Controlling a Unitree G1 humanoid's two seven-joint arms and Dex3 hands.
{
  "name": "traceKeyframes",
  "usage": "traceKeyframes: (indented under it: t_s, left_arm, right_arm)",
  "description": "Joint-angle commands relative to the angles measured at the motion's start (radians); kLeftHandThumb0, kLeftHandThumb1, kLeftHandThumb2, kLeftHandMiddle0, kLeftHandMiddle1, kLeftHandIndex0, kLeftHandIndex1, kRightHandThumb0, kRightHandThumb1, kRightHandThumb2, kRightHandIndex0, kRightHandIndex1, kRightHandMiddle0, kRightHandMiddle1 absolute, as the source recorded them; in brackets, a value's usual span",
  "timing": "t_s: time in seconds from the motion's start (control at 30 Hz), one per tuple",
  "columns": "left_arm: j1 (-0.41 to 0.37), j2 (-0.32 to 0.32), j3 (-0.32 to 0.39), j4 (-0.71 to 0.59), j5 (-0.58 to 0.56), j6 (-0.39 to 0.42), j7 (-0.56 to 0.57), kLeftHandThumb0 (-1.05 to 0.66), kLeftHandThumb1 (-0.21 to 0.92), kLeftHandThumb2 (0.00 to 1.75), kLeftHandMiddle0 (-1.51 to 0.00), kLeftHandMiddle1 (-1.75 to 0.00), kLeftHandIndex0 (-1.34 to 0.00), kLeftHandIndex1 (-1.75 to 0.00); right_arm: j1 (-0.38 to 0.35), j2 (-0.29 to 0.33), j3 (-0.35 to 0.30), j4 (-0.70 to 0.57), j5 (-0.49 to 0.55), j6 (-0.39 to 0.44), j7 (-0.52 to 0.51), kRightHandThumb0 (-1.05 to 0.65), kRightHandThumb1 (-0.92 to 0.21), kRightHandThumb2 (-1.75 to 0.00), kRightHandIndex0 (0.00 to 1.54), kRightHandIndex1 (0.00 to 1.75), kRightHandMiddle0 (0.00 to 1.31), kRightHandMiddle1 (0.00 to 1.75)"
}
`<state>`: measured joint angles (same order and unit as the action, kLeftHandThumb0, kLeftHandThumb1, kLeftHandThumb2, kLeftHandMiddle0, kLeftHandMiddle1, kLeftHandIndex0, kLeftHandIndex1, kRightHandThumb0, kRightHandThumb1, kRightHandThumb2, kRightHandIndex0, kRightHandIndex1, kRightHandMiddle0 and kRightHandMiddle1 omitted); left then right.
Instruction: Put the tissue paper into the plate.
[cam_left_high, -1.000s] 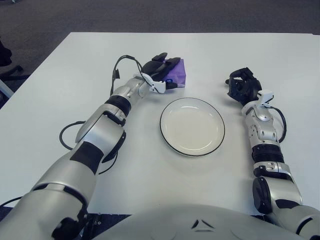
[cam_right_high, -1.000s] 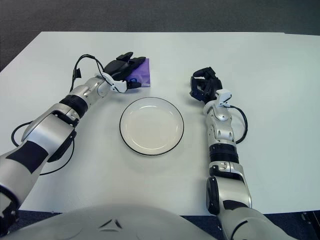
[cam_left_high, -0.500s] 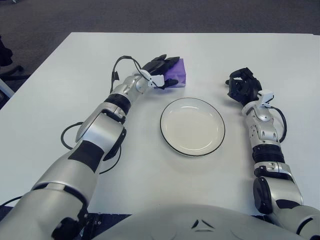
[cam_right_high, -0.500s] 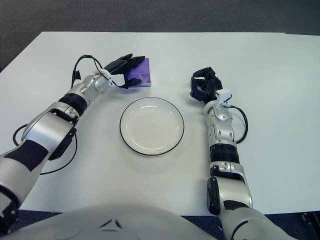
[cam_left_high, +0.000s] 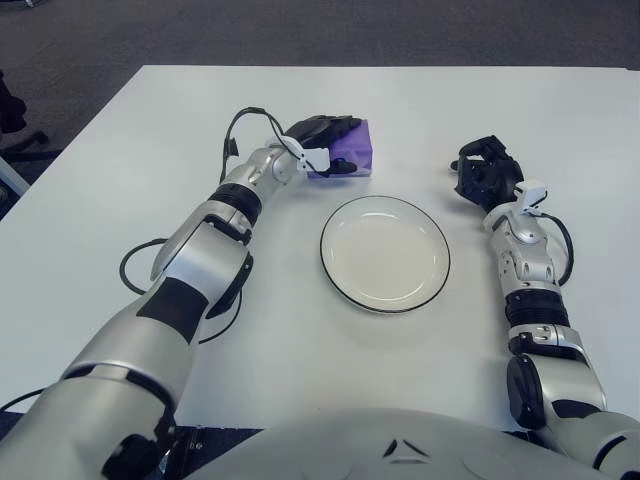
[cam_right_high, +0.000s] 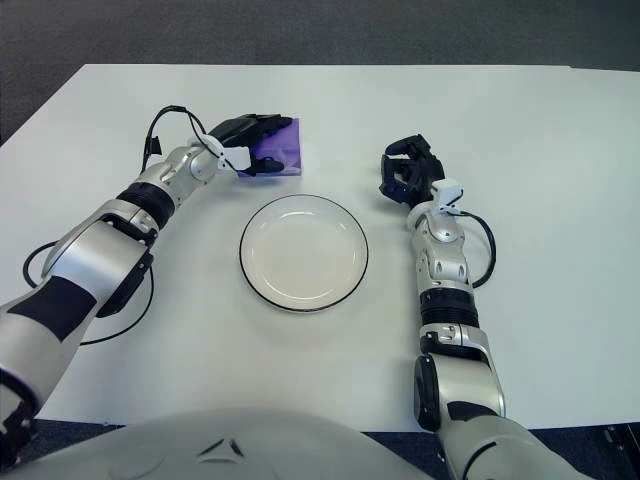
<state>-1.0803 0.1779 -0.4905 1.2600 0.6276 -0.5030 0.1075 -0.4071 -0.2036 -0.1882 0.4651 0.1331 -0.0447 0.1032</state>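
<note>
Grasping step, by the look of it: left hand (cam_left_high: 322, 130) draped over the purple tissue paper (cam_left_high: 352, 151) just beyond the plate (cam_left_high: 385, 253), on its left, fingers not visibly clamped. Next: close, lift, carry to the plate. Right hand (cam_left_high: 484, 172) curled and empty, right of the plate.

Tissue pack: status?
Left hand over purple tissue pack, fingers draped on it, grip unconfirmed, pack on table. Right hand curled, idle right of plate. Plate empty, path clear.
</note>
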Motion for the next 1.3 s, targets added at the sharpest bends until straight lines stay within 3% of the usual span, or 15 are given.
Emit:
traceKeyframes:
  t_s: [0.0, 0.1, 0.27, 0.37, 0.6, 0.87, 1.0, 1.1, 1.27]
  left_arm:
    - [0.062, 0.021, -0.032, 0.032, 0.04, -0.024, 0.058, -0.03, 0.68, 0.69, -0.48, -1.55, -0.47, -1.33]
    - [0.076, 0.031, -0.034, 0.028, 0.047, -0.086, 0.164, -0.01, 0.49, 1.04, -0.5, -1.68, -0.45, -1.55]
    - [0.08, 0.038, -0.063, 0.031, 0.087, -0.132, 0.322, 0.0, 0.37, 1.22, -0.52, -1.74, -0.47, -1.64]
    - [0.076, 0.04, -0.096, 0.03, 0.135, -0.137, 0.457, 0.0, 0.36, 1.25, -0.53, -1.74, -0.46, -1.67]
    - [0.043, 0.051, -0.148, 0.022, 0.215, -0.118, 0.64, 0.0, 0.4, 1.21, -0.51, -1.72, -0.38, -1.74]
    - [0.008, 0.086, -0.164, -0.059, 0.277, -0.172, 0.869, 0.0, 0.43, 1.17, -0.52, -1.68, -0.36, -1.75]
    - [-0.002, 0.096, -0.163, -0.099, 0.292, -0.22, 0.95, 0.0, 0.43, 1.16, -0.52, -1.67, -0.35, -1.75]
    - [-0.004, 0.111, -0.152, -0.16, 0.29, -0.316, 0.999, 0.0, 0.43, 1.16, -0.53, -1.66, -0.35, -1.75]
    - [0.021, 0.142, -0.114, -0.282, 0.263, -0.405, 0.979, 0.0, 0.44, 1.15, -0.53, -1.65, -0.35, -1.75]
  right_arm:
    - [0.086, 0.027, 0.02, 0.079, -0.01, 0.059, 0.007, -0.01, -0.51, -1.01, 0.59, 1.51, 0.28, 1.75]
    - [0.085, 0.025, 0.021, 0.082, -0.01, 0.057, 0.008, -0.01, -0.51, -1.01, 0.59, 1.51, 0.28, 1.75]
    - [0.083, 0.023, 0.023, 0.087, -0.009, 0.053, 0.009, -0.01, -0.51, -1.02, 0.59, 1.51, 0.28, 1.75]
    - [0.082, 0.021, 0.023, 0.089, -0.008, 0.051, 0.011, -0.01, -0.51, -1.02, 0.59, 1.51, 0.28, 1.75]
    - [0.079, 0.019, 0.024, 0.095, -0.007, 0.047, 0.014, -0.01, -0.51, -1.02, 0.59, 1.5, 0.28, 1.75]
    - [0.079, 0.014, 0.024, 0.097, -0.006, 0.043, 0.017, -0.01, -0.51, -1.01, 0.6, 1.5, 0.28, 1.75]
    - [0.079, 0.013, 0.024, 0.096, -0.005, 0.043, 0.017, -0.01, -0.51, -1.01, 0.6, 1.5, 0.28, 1.75]
    - [0.079, 0.012, 0.024, 0.095, -0.005, 0.045, 0.017, -0.01, -0.51, -1.01, 0.6, 1.5, 0.28, 1.75]
    - [0.078, 0.011, 0.023, 0.096, -0.003, 0.046, 0.017, -0.01, -0.51, -1.01, 0.6, 1.5, 0.28, 1.75]
